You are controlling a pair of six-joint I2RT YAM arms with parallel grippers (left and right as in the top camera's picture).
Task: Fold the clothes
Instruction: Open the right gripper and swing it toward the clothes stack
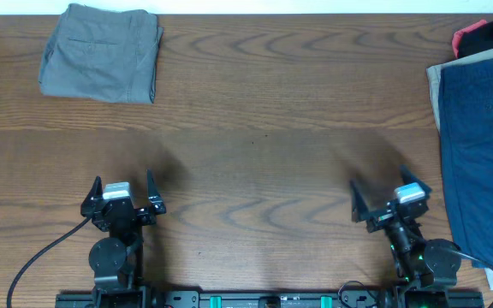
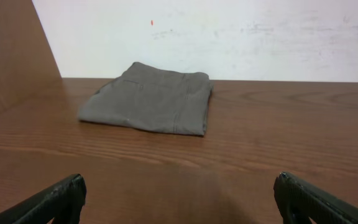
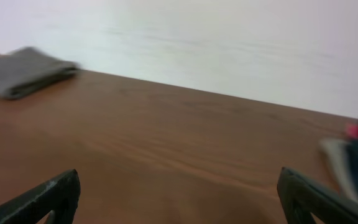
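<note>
A folded grey-olive pair of shorts (image 1: 101,53) lies at the far left of the table; it also shows in the left wrist view (image 2: 148,98) and the right wrist view (image 3: 20,73). A dark navy blue pair (image 1: 482,150) lies spread at the right edge on top of a beige pair (image 1: 439,85). My left gripper (image 1: 123,190) is open and empty near the front left, its jaws apart in the left wrist view (image 2: 179,199). My right gripper (image 1: 389,193) is open and empty near the front right, just left of the navy pair; it also shows in the right wrist view (image 3: 179,196).
Red and black garments (image 1: 484,36) lie at the far right corner behind the beige pair. A white wall (image 2: 229,37) runs along the table's far edge. Cables trail from both arm bases at the front edge.
</note>
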